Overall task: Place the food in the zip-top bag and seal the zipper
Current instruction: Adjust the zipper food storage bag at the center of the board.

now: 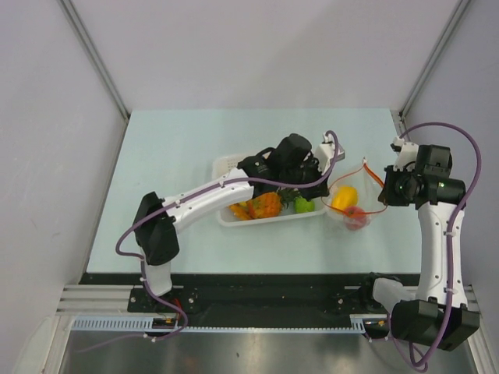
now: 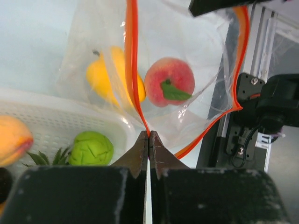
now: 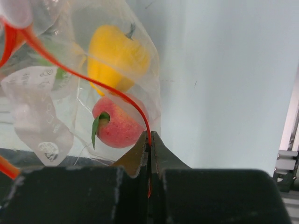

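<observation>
At the bottom of the left wrist view, the left arm's two black fingers [image 2: 138, 156] are pressed together on the thin red-orange zipper strip [image 2: 132, 56] of the single clear, crinkly zip-top bag [image 2: 196, 51]. At the bottom of the right wrist view, the right arm's two black fingers [image 3: 138, 156] are pinched on the same strip at another spot. Between the two grips the strip's two sides bow apart, so the bag's mouth stands open. Two pieces of toy food lie inside the bag, touching each other: one yellow plastic fruit with a dark stem [image 2: 100, 77] and one red-pink peach-like fruit with a green leaf [image 2: 169, 81]. Just beside the bag, at the lower left of the left wrist view, sits one white perforated plastic basket [image 2: 60, 126]. At least three pieces show in it: a bumpy green round fruit [image 2: 93, 148], an orange rounded fruit [image 2: 13, 140] and the spiky green leaves of a pineapple [image 2: 46, 157]; the left arm hides some of the rest in the top view. Basket and bag rest right of centre on the pale blue-green worktop [image 1: 171, 156], with grey walls beyond.
</observation>
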Tool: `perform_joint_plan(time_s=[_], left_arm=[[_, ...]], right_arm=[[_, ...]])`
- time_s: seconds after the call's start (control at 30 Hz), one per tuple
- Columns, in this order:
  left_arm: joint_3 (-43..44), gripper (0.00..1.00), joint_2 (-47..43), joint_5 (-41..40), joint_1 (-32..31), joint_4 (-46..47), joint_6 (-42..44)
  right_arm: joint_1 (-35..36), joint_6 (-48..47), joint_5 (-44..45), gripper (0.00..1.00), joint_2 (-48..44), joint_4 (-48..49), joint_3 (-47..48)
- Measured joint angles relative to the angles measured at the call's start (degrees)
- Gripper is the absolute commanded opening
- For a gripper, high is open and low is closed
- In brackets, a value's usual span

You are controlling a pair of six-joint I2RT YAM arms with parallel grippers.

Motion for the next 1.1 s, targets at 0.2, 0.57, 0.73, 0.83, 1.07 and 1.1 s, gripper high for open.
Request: perform_joint_plan(time_s=[0.2,0.57,0.73,0.83,1.07,1.1], left_arm=[[4.1,0.01,0.0,-0.4,0.7,-0.7,0.4],[2.6,0.03,1.3,4.3,7.1,2.8,1.8],[2.4,0.04,1.6,4.9,7.0,2.1,3.2],[2.5,0.06,2.0,5.5,7.2,1.5,3.5],[2.4,0.05,2.1,6.6,8.1,1.5,3.4],[2.4,0.05,2.1,6.7,8.1,1.5,3.4]], right_arm=[[-0.1,-2.5,-2.7,0.0,1.5,0.9,2.8],[-0.8,-2.6,-7.7,0.0,1.4,-0.9,5.7],[-0.8,-1.2,-9.7,0.0,0.5,0.2,1.8],[-0.8,-0.2,-10.0,0.0,3.0,0.9,0.6],[-0.9,2.4,-10.4,0.0,4.3,2.7,0.7],[-0.9,2.6,-10.8,0.0,4.3,2.7,0.8]])
